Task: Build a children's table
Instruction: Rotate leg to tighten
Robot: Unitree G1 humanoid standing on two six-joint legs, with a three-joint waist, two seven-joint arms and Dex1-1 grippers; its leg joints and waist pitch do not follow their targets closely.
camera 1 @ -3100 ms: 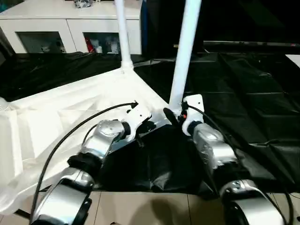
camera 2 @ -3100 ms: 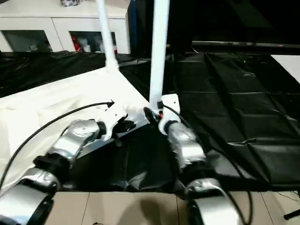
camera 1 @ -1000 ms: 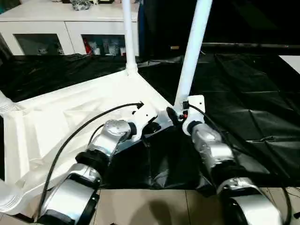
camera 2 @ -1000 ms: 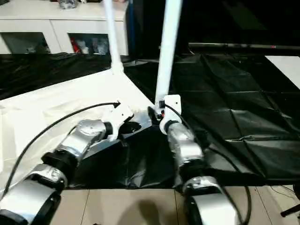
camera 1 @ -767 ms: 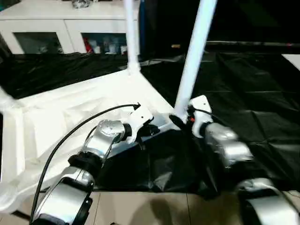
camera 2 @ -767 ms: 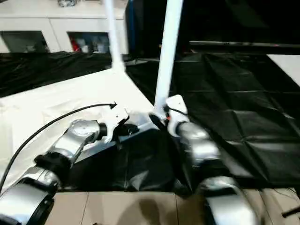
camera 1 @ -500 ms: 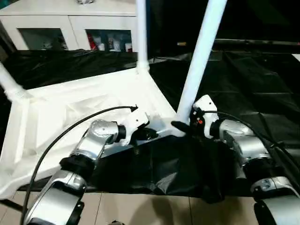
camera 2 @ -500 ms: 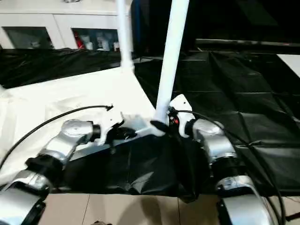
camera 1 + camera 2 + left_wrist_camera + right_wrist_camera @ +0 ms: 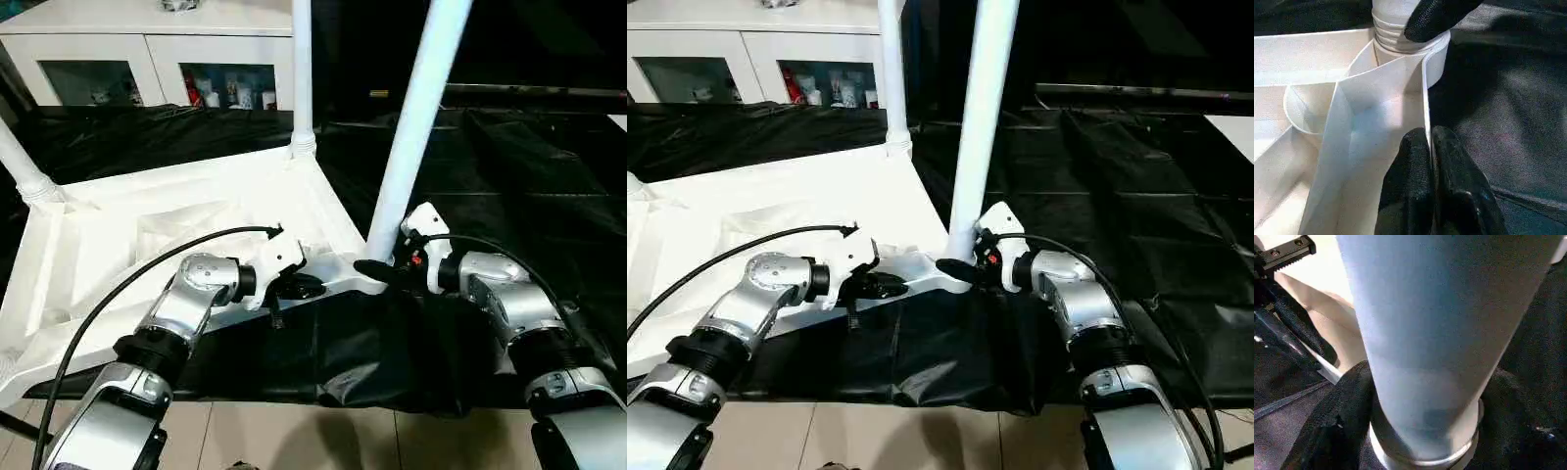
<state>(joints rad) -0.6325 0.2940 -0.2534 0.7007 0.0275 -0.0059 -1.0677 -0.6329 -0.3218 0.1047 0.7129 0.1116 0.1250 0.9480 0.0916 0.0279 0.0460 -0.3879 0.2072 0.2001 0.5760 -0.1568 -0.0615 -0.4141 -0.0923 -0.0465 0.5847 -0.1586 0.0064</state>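
Judging by its thin ribbed walls, the upturned tabletop [image 9: 186, 211] on the black sheet [image 9: 549, 186] looks light, stiff and slippery — left gripper [image 9: 1429, 139] pinches its near rim, right gripper [image 9: 1415, 401] straddles the near-right leg [image 9: 416, 117] low by its socket — sensible holds.

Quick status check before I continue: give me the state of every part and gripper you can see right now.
tabletop: upside down on the black sheet, ribbed underside up.
near leg: upright in the near corner socket.
far leg: upright in its corner socket.
left-side leg: standing in its corner.
left gripper: shut on the tabletop's edge wall.
right gripper: fingers around the near leg's base.
cabinet: glass doors closed.
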